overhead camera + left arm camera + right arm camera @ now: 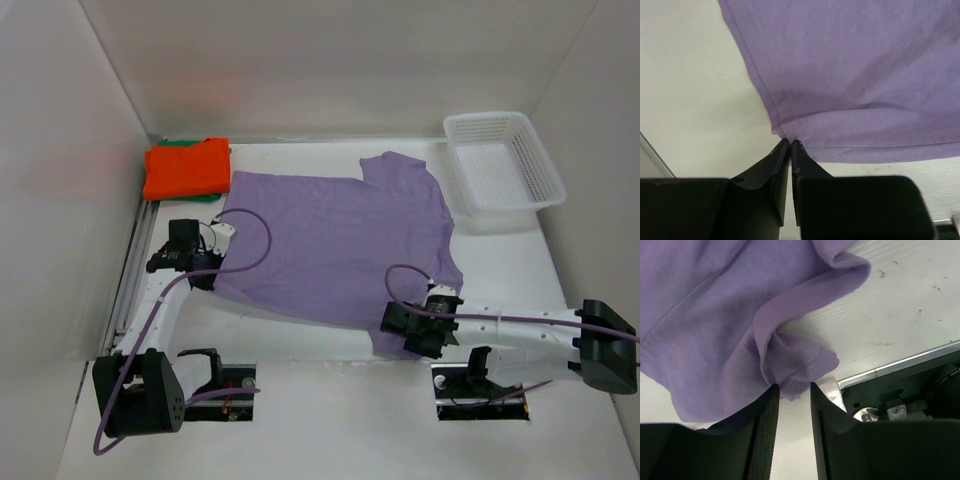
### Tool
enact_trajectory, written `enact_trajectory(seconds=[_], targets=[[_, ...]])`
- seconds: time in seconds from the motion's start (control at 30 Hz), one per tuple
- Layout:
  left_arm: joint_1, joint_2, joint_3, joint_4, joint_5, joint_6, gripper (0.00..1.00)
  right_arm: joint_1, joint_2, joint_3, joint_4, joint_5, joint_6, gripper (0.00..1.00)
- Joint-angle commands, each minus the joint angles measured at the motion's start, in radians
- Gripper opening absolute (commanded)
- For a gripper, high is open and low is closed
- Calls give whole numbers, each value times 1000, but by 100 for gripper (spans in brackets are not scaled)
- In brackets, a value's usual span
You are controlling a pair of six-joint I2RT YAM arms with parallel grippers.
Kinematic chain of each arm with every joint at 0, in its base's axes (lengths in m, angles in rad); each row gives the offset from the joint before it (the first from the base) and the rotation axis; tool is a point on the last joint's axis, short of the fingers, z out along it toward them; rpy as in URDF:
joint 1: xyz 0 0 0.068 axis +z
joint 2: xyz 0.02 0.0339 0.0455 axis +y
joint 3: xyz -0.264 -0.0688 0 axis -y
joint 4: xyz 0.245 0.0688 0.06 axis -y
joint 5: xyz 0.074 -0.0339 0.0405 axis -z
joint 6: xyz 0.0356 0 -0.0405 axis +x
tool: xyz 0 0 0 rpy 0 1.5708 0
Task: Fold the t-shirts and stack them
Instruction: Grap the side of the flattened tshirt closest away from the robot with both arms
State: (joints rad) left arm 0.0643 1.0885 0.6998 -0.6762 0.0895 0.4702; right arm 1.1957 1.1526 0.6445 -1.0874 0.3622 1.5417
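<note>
Progress, judged from how things lie, stands at two shirts of three. Nearest, the left gripper (790, 144) has its jaws pressed almost together, and the hem corner of the purple shirt (850, 65) meets their tips, seemingly pinched. The right gripper (790, 390) shows a narrow gap; a bunched corner of the same shirt just reaches between its tips, not clamped as far as can be seen. Ahead of both pairs of jaws the purple shirt lies spread and unfolded on the table (330, 400). Far beyond the left jaws the orange shirt (185, 168) sits folded on the green shirt (178, 143), of which only edges show. Folding the purple one and adding it to that pile is what seems left. No brand, label or writing can be read.
</note>
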Motion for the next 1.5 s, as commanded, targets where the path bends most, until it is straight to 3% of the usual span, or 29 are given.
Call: enact_trajectory(seconds=[0.0, 0.33, 0.6, 0.73, 1.03, 1.3, 1.47], targets=[[4, -21, 0, 21, 4, 18, 5, -8, 19, 10, 32, -3, -28, 36], [6, -22, 0, 18, 4, 19, 5, 27, 68, 72, 38, -20, -43, 36], [7, -22, 0, 15, 4, 24, 5, 35, 79, 29, 43, -32, -26, 39], [7, -22, 0, 15, 4, 24, 5, 0, 59, 6, 15, 9, -49, 33], [10, -24, 3, 6, 4, 28, 5, -6, -2, -6, -26, 24, -25, 1], [39, -42, 24, -23, 21, 59, 4, -24, -229, 99, -167, 101, 75, 0], [47, 0, 102, -31, 44, 51, 4, -208, -266, 227, -146, 185, -147, 0]])
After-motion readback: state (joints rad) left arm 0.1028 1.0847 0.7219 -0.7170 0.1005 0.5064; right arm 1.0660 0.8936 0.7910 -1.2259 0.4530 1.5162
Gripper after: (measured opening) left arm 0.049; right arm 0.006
